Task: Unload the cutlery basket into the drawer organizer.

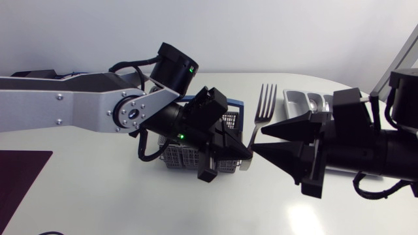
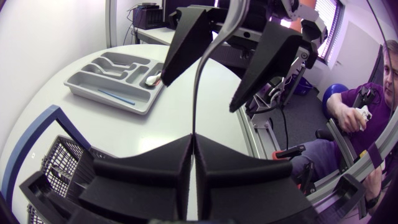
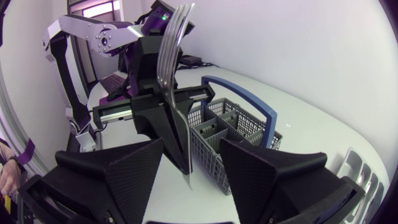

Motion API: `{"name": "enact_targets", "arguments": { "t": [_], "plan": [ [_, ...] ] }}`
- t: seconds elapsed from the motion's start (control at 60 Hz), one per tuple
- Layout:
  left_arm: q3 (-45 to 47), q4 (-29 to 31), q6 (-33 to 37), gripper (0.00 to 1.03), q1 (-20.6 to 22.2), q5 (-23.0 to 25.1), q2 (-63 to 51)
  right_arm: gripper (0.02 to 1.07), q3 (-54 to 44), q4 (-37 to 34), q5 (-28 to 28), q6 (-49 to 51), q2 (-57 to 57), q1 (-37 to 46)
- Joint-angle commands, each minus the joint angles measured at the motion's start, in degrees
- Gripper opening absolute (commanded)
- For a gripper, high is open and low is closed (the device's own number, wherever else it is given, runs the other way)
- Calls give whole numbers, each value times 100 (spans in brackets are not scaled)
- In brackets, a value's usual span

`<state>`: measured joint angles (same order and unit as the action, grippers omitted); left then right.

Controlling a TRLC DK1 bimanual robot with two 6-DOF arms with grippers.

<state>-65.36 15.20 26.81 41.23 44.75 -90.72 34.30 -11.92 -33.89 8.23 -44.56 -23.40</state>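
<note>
A silver fork [image 1: 264,104] hangs in the air between my two grippers, tines pointing toward the far side of the table. My left gripper [image 1: 250,155] is shut on the end of the fork's handle [image 2: 196,93]; its fingers meet on it in the left wrist view [image 2: 193,138]. My right gripper [image 1: 259,140] is open, with one finger on each side of the fork's shaft [image 3: 174,56] and a gap to both. The grey cutlery basket [image 1: 179,155] with a blue handle sits under my left arm. The grey drawer organizer [image 1: 302,101] lies at the far right.
The organizer [image 2: 118,78] holds a few pieces, among them a spoon and a blue-handled item. The basket [image 3: 233,134] stands just behind the fork in the right wrist view. A dark mat [image 1: 19,176] covers the table's near left corner.
</note>
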Motion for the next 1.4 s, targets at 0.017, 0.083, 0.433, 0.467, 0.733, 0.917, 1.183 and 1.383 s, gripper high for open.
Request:
{"name": "enact_targets", "arguments": {
  "t": [0.017, 0.083, 0.433, 0.467, 0.733, 0.917, 1.183, 1.383],
  "plan": [
    [-73, 71, -88, 4, -45, 104, 107, 55, -99, 190, 102, 197, 17, -104],
    [-73, 88, -79, 4, -45, 95, 107, 48, -55, 287, 128, 197, -53, -165],
    [-29, 106, -70, 4, -54, 104, 124, 25, 85, 507, 163, 179, -396, -306],
    [-29, 106, -70, 4, -54, 104, 124, 20, 94, 516, 163, 179, -405, -306],
    [15, 115, -70, 4, -72, 104, 151, 8, 112, 533, 137, 100, -440, -358],
    [6, 150, -88, 16, -116, 95, 221, 8, 138, 436, 155, 47, -378, -358],
    [-205, 299, -193, 92, -397, 51, 353, 8, 112, 322, 269, 38, -352, -68],
    [-266, 493, -220, 97, -537, -599, 669, 8, 191, 225, 401, 38, -352, 582]
  ]
}}
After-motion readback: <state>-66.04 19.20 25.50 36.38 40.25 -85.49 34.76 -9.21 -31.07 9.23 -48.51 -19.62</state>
